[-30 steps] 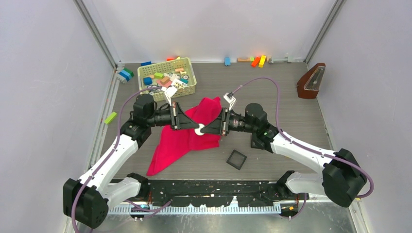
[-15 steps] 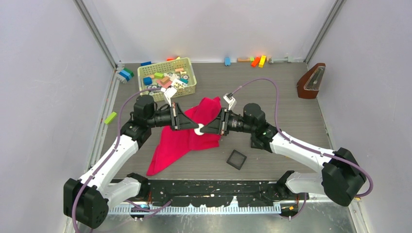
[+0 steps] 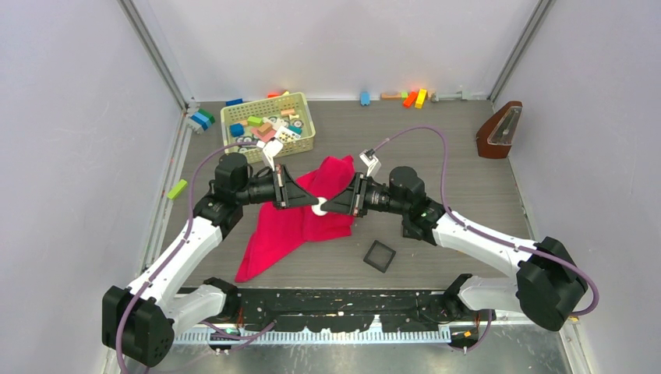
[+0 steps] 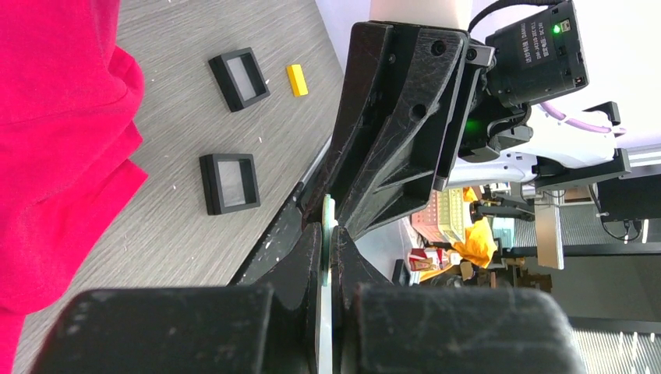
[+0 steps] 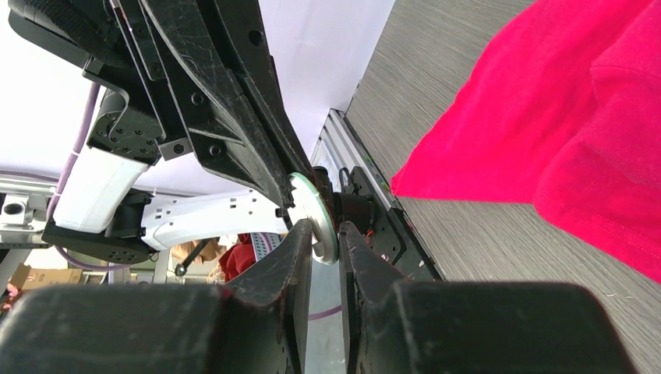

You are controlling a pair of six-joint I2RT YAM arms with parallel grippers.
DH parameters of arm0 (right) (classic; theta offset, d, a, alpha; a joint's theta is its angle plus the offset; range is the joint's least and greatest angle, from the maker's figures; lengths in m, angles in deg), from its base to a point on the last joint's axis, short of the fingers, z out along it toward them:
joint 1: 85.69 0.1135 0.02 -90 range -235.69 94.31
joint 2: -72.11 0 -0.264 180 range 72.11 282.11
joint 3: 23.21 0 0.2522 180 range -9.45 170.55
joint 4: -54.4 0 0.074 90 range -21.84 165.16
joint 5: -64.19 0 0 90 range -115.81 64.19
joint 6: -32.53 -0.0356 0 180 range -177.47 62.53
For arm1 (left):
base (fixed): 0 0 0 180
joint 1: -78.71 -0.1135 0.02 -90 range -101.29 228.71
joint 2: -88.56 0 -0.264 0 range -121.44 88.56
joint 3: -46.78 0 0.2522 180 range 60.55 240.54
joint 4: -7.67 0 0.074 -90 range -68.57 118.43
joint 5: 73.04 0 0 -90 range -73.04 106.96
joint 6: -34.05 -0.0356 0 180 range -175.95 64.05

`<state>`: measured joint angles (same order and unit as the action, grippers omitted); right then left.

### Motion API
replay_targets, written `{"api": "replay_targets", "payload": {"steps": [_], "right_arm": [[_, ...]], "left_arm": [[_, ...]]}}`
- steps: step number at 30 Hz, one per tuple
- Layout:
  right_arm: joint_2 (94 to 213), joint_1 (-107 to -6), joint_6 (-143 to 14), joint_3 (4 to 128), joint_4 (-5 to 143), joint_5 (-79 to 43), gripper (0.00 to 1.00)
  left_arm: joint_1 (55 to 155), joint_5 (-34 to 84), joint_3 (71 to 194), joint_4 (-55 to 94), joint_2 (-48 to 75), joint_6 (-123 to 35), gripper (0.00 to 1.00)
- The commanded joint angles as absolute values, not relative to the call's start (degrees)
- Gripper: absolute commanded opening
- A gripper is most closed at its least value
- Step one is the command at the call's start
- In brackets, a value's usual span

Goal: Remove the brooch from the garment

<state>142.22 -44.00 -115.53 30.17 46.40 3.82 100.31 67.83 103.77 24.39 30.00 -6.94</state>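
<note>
The brooch (image 3: 319, 207), a small pale disc, is held in the air between my two grippers, above the crimson-pink garment (image 3: 292, 226) that lies crumpled on the table. My left gripper (image 3: 311, 204) is shut on the brooch, which shows edge-on between its fingers in the left wrist view (image 4: 327, 226). My right gripper (image 3: 327, 209) meets it from the right, and its jaws are opening around the brooch's rim (image 5: 316, 214). The brooch hangs free of the cloth (image 5: 577, 132). The garment also shows at the left of the left wrist view (image 4: 54, 140).
A black square tray (image 3: 379, 255) lies right of the garment's front. The left wrist view shows two such trays (image 4: 228, 183) and a yellow block (image 4: 296, 79). A basket (image 3: 308, 128) of blocks stands behind, a metronome (image 3: 499, 131) at back right, and a green block (image 3: 178, 188) at left.
My right arm has edged slightly left toward the left gripper. The brooch and the garment stay where they were.
</note>
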Motion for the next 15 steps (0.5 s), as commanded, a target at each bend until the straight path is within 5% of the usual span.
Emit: {"api": "replay_targets", "payload": {"steps": [1,15], "right_arm": [[141.9,-44.9,-115.4,30.4,47.3,-6.3,0.22],[139.6,-45.4,-115.7,28.4,46.3,-8.0,0.26]], "left_arm": [[101.5,74.9,103.8,21.8,32.4,-6.3,0.00],[101.5,73.8,103.7,21.8,32.7,-6.3,0.00]]}}
